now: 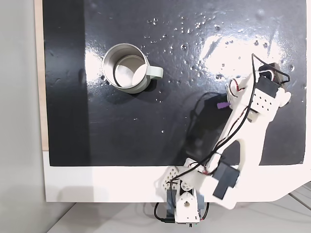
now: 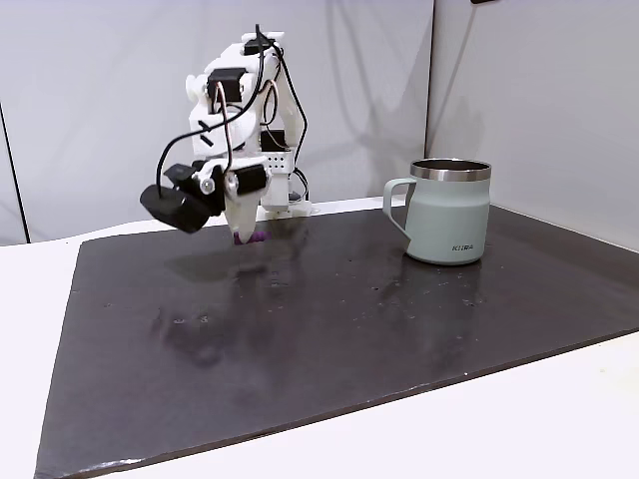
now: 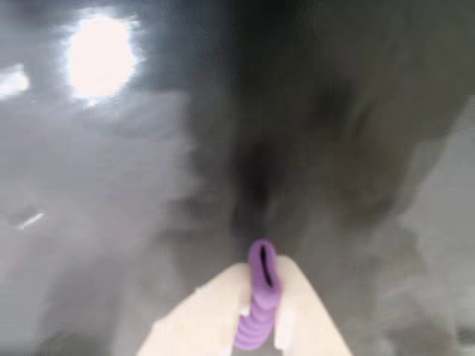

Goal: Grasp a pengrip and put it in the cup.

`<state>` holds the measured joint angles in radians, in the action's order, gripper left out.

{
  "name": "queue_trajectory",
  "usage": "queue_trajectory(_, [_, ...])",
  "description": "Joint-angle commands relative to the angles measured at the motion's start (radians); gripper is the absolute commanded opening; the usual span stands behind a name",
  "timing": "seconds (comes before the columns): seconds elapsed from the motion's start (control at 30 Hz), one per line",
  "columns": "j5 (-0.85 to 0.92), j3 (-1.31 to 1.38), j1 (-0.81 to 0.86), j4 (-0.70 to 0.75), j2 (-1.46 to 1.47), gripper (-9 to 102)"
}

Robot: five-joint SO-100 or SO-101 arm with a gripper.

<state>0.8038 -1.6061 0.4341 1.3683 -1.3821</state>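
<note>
Gripper clamps the ribbed purple rubber pengrip, lifted off the glossy black mat. Smooth round cup near the mat's far edge, open mat between.

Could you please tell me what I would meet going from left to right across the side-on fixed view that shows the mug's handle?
Claw shut on the pengrip → cup, its handle toward the arm.
</note>
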Motion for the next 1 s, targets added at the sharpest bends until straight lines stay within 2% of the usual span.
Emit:
queue_trajectory(0.0, [-0.087,0.026,-0.072,0.075,-0.186,0])
queue_trajectory(0.27, [-0.268,0.091,-0.261,0.215,-0.486,0])
queue_trajectory(0.43, [-0.383,0.173,-0.376,0.249,-0.554,0])
queue_trajectory(0.67, [-0.565,0.411,-0.474,0.264,-0.38,0])
queue_trajectory(0.87, [-0.701,0.85,-0.569,0.408,-0.103,0])
queue_trajectory(0.97, [-0.761,0.973,-0.64,0.451,-0.014,0])
